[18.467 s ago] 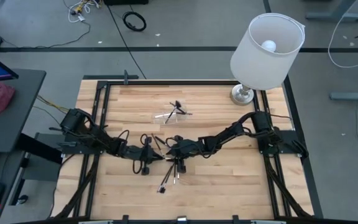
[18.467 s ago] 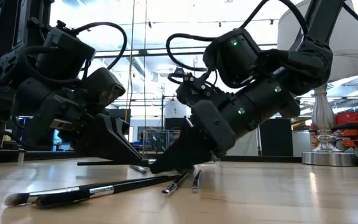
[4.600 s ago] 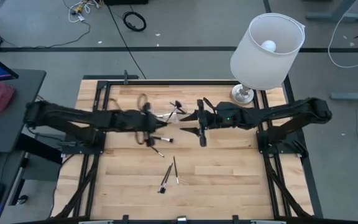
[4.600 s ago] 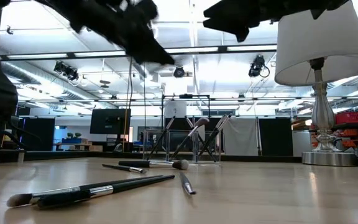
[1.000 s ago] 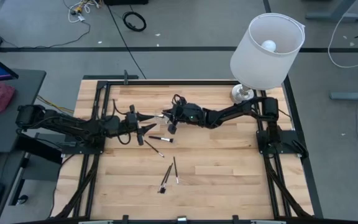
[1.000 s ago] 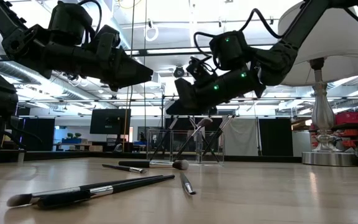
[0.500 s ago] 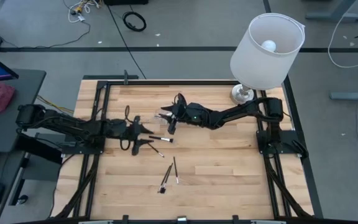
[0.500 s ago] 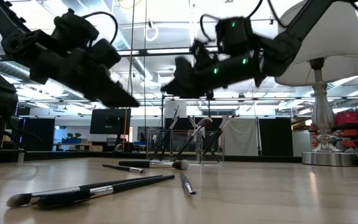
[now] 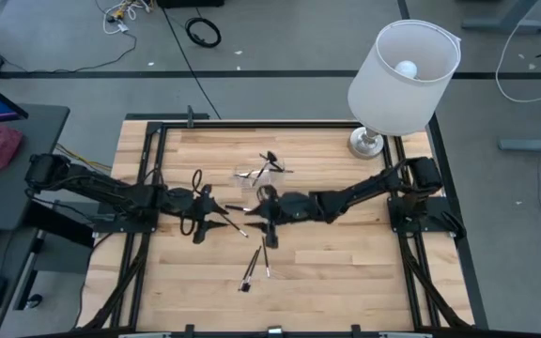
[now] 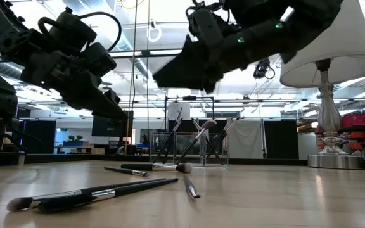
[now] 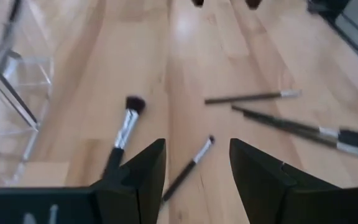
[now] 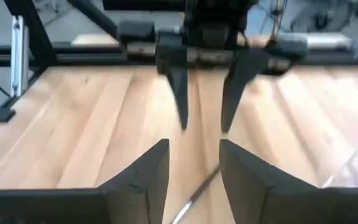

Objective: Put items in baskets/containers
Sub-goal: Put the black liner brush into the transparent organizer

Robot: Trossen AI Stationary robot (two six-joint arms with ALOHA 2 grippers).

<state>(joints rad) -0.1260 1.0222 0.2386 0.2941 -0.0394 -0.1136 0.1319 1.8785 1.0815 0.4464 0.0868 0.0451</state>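
A clear container (image 9: 255,176) stands at the table's middle far part, with several brushes (image 10: 198,136) leaning in it. Loose brushes lie on the wood: a fluffy-tipped one (image 11: 124,127), a thin one (image 11: 190,165), and others nearer the front edge (image 9: 255,265). My left gripper (image 11: 194,146) is open above the thin brush and touches nothing. My right gripper (image 12: 192,146) is open, faces the left gripper (image 12: 202,71) across that brush, and touches nothing. In the high view the left gripper (image 9: 224,221) and the right gripper (image 9: 254,214) are close together, on the near side of the container.
A lamp with a white shade (image 9: 404,66) and a metal base (image 9: 365,143) stands at the far right corner. Two long brushes (image 10: 94,193) and a short one (image 10: 191,188) lie close to the front edge. A black frame (image 9: 148,169) borders the table.
My left gripper has gone slightly toward the far edge and up, tipping its fingers toward the table. My right gripper has gone up and slightly toward the far edge and now faces the left gripper. Some of the loose brushes have moved.
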